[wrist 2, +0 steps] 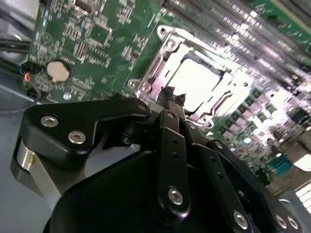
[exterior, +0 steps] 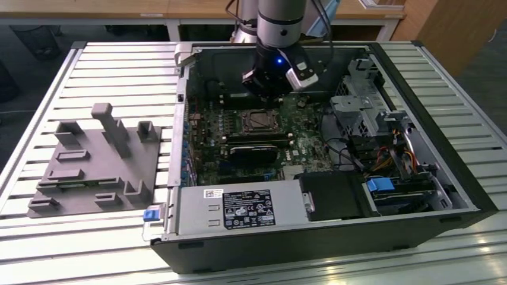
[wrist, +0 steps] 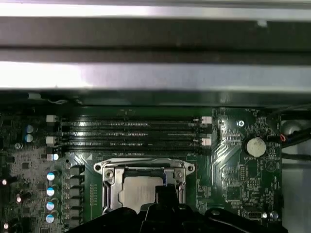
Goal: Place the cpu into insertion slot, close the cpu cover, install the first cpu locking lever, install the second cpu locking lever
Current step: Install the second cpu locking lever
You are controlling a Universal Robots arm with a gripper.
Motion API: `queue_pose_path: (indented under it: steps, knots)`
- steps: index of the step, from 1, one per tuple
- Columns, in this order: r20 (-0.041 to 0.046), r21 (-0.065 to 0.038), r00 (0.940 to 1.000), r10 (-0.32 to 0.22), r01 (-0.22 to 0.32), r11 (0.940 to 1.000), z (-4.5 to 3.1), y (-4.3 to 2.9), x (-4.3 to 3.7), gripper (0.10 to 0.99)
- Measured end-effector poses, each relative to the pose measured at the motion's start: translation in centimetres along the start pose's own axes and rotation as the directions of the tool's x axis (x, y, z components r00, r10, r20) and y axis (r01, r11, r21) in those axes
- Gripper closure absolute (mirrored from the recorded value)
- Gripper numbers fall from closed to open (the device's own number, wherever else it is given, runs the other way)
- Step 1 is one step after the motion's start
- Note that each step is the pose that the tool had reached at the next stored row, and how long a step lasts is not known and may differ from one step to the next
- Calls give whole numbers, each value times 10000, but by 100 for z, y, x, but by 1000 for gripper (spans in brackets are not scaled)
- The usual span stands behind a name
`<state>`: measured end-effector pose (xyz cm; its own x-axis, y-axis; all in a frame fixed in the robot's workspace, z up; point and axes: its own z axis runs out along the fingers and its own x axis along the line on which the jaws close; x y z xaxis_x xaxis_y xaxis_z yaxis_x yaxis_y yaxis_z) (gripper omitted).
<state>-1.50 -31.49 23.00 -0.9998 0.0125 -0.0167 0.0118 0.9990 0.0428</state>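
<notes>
Both wrist views: cpu [wrist: 138,191] seated in insertion slot [wrist 2: 160,73], cpu cover [wrist 2: 224,77] down, hand [wrist 2: 175,94] fingers together above. Exterior view: computer case [exterior: 317,237] on slatted bench [exterior: 103,65].

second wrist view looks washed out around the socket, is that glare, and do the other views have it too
Yes: in the second wrist view the cpu is blown out white, with bright streaks across the memory slots. In the first wrist view the cpu reads evenly grey, but the case wall above glares. The exterior view has glare on the bench slats.
</notes>
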Motion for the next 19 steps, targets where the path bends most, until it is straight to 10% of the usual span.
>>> queue_pose_path:
  steps: [19]
  knots:
    - [1,-1,10000,0,0,10000,-94,-178,-4,980]
